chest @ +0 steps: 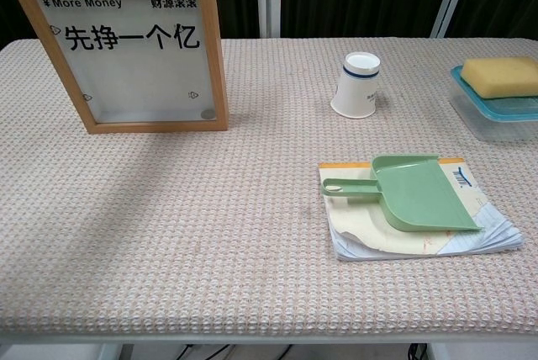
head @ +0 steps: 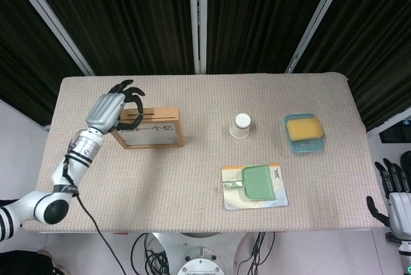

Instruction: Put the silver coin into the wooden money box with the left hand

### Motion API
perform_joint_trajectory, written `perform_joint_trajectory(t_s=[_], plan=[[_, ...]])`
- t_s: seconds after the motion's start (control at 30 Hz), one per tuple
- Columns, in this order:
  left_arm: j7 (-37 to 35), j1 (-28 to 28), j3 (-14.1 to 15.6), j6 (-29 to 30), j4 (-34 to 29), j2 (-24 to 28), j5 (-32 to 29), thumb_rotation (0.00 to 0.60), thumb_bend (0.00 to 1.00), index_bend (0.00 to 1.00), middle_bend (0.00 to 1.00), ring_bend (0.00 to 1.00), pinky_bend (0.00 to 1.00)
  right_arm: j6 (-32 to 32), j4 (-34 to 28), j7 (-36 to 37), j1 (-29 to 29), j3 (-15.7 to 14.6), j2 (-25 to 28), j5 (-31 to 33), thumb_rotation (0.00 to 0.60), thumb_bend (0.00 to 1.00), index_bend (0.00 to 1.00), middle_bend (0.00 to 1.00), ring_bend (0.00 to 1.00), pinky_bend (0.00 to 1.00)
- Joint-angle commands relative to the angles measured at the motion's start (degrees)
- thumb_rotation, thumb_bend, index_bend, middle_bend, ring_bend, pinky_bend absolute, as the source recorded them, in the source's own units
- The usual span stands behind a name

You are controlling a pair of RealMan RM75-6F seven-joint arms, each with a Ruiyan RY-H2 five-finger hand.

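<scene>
Up front, "More Money" labels the money box (chest: pixel 130 49); left hand (head: pixel 114 109) hovers over its top-left edge (grip unclear).

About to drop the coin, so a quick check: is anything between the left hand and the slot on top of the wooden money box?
Nothing visible: left hand hovers above the wooden money box, beside its top slot. No coin is discernible.

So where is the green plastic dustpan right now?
The green plastic dustpan lies on a stack of papers at the table's front right, in front of the white paper cup; both views show it.
</scene>
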Motion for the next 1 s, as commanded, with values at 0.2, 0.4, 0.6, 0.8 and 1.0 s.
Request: perform_joint_trajectory(t_s=[0.2, 0.4, 0.6, 0.8, 1.0], plan=[[0.71, -0.77, 0.46, -0.58, 2.20, -1.35, -4.40, 0.600, 0.41, 0.61, 0.24, 0.04, 0.11, -0.01, 0.50, 0.64, -0.06, 0.00, 0.02, 0.08, 0.600, 0.34, 0.00, 0.00, 0.00, 0.00], [0.01, -0.62, 0.61, -0.81, 2.68, -1.57, -4.98, 0.600, 0.41, 0.61, 0.24, 0.04, 0.11, 0.13, 0.68, 0.79, -0.18, 0.04, 0.02, 0.20, 0.600, 0.34, 0.00, 0.00, 0.00, 0.00], [-0.45, -0.71, 0.40, -0.69, 3.01, -2.12, -6.06, 0.600, 0.41, 0.61, 0.25, 0.04, 0.11, -0.19, 0.73, 0.64, -0.04, 0.01, -0.10, 0.22, 0.600, 0.34, 0.00, 0.00, 0.00, 0.00], [0.30, -1.01, 0.53, -0.35, 3.16, -2.72, -7.39, 0.600, 0.41, 0.61, 0.25, 0.04, 0.10, -0.34, 0.79, 0.64, 0.04, 0.08, -0.13, 0.34, 0.600, 0.34, 0.00, 0.00, 0.00, 0.00], [0.90, -1.09, 0.57, 0.09, 2.81, -2.93, -8.52, 0.600, 0.41, 0.62, 0.25, 0.04, 0.10, -0.52, 1.00, 0.79, 0.06, 0.08, -0.14, 0.49, 0.600, 0.34, 0.00, 0.00, 0.00, 0.00]])
